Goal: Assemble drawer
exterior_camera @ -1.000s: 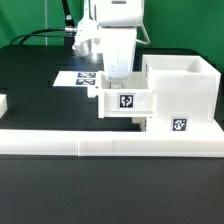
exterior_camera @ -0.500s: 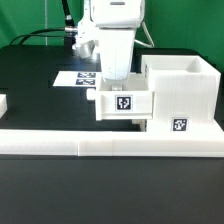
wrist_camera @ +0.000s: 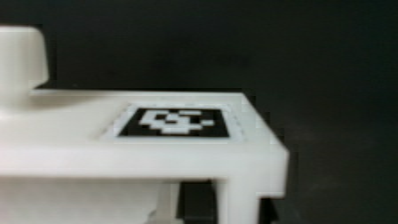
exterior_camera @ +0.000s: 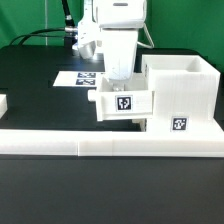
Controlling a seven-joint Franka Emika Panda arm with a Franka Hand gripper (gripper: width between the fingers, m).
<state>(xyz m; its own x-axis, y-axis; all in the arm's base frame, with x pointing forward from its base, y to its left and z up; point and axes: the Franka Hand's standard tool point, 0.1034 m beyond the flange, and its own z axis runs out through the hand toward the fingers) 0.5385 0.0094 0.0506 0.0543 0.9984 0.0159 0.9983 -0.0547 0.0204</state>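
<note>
Exterior view faces the scene low; wrist view hugs the tray (exterior_camera: 124, 103).

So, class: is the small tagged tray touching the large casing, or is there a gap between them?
Touching. In the exterior view the tray sits directly against the casing side wall, with no dark table showing between them; the wrist view does not show that joint.

Access from above the tray (exterior_camera: 124, 102) is taken by the arm and gripper (exterior_camera: 118, 78) descending onto it. On the exterior view's right, the casing (exterior_camera: 180, 95) stands against the tray, no gap visible; that side is blocked. Along the near edge the border wall (exterior_camera: 110, 143) runs the full width, closing low approach from the front. Behind, the marker board (exterior_camera: 78, 77) lies flat, no obstruction. Open black table (exterior_camera: 40, 90) on the exterior view's left gives free passage. Wrist view: tray's tagged face (wrist_camera: 173, 122) fills only part of the frame, dark table beyond.
</note>
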